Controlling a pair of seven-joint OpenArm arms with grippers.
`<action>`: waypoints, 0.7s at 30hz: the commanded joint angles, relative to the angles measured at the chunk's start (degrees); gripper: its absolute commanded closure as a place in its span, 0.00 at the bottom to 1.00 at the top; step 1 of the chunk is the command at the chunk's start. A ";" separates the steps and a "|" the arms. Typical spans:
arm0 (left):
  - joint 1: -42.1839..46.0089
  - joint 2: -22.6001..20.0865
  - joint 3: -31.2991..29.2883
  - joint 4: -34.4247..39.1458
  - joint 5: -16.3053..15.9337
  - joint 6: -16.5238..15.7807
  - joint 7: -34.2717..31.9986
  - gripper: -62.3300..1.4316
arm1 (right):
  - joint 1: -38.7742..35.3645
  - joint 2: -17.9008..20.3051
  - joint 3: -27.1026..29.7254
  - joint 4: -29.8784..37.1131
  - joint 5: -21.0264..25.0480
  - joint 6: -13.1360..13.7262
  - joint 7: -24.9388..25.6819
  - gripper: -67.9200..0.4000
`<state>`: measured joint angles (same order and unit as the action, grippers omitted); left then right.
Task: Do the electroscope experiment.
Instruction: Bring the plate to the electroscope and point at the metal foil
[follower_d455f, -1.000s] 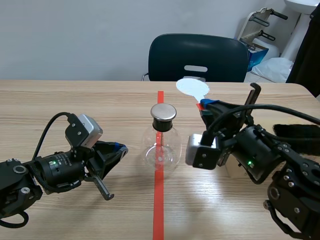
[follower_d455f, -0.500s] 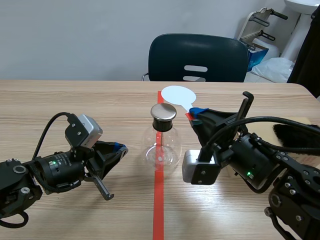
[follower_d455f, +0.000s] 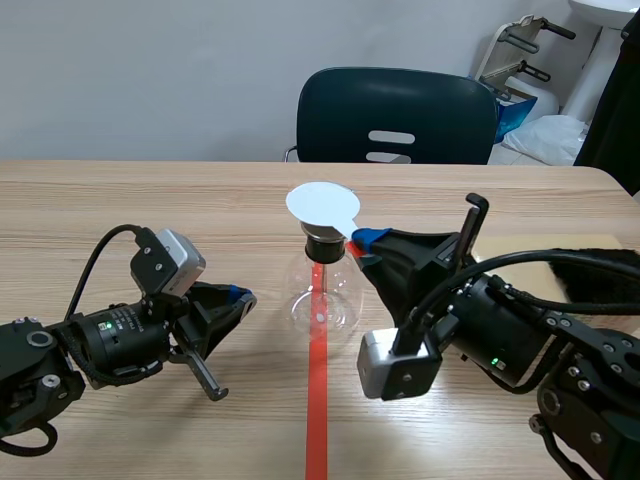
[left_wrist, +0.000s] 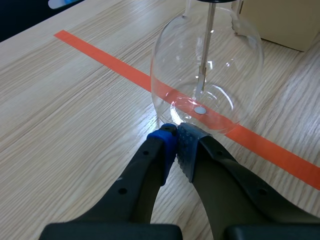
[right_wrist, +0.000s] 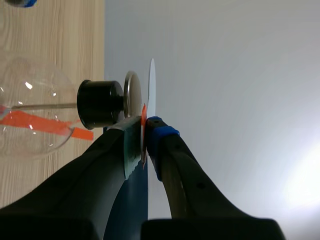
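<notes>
In the middle of the tabletop (follower_d455f: 120, 200), on the red tape line, stands the glass flask (follower_d455f: 320, 295) of the electroscope, upright. A black stopper (right_wrist: 100, 104) closes its neck and carries a flat metal plate (right_wrist: 132, 95) on top.

The right gripper (follower_d455f: 362, 245) is clenched on the small orange-red handle (right_wrist: 143, 117) of a thin white disc (follower_d455f: 322, 204). It holds the disc flat and directly above the plate. In the right wrist view a narrow gap shows between the two, so they seem close but not touching. I judge the handle is gripped, and not the disc itself, so that the fingers do not take away the charge. The disc is kept parallel to the plate so that its whole face meets the metal.

The left gripper (left_wrist: 176, 137) is held above the tabletop with its pads pressed together on nothing. Its tips are a little to the left of the flask's round body, perhaps to steady it if it slides.

Inside the flask a thin metal rod (left_wrist: 206, 45) hangs down from the stopper along the middle. A small pale round piece (left_wrist: 200, 110) shows near its lower end. I cannot tell whether any leaves there are spread. No liquid is visible in the flask.
</notes>
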<state>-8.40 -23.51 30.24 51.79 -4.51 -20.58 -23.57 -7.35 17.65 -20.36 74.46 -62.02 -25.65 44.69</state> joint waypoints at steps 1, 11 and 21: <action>-0.31 0.00 -0.57 1.29 -0.52 0.15 -0.76 0.95 | 0.83 0.61 0.31 0.70 0.68 -0.46 0.44 0.98; -0.31 0.00 -0.57 1.29 -0.52 0.15 -0.76 0.95 | 0.83 0.61 0.31 0.70 0.66 -0.46 1.84 0.98; -0.31 0.00 -0.57 1.29 -0.52 0.15 -0.76 0.95 | 0.83 0.61 0.31 0.70 0.66 -0.44 1.84 0.98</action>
<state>-8.40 -23.51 30.24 51.79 -4.51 -20.58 -23.57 -7.35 17.65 -20.36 74.46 -62.02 -25.65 46.48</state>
